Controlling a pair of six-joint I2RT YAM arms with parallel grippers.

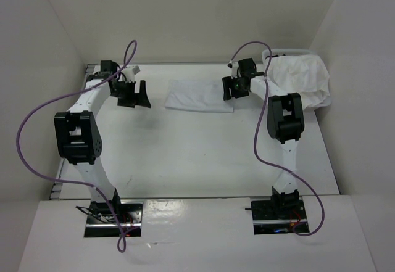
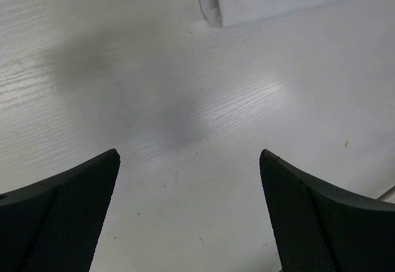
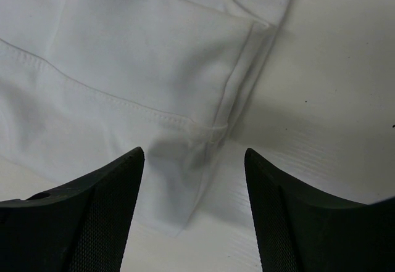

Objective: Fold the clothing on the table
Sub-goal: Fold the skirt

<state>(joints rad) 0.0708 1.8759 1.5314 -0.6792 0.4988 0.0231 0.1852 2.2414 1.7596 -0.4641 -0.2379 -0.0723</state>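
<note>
The folded white garment lies flat as a neat rectangle on the table, near the far edge and about midway between the left and right edges. The right gripper hangs right over the garment's right end, its jaws standing apart with the hemmed corner below the gap and nothing pinched, while the left gripper sits off the garment's left end over bare tabletop, jaws spread wide and holding nothing. A crumpled heap of white cloth sits at the far right corner.
</note>
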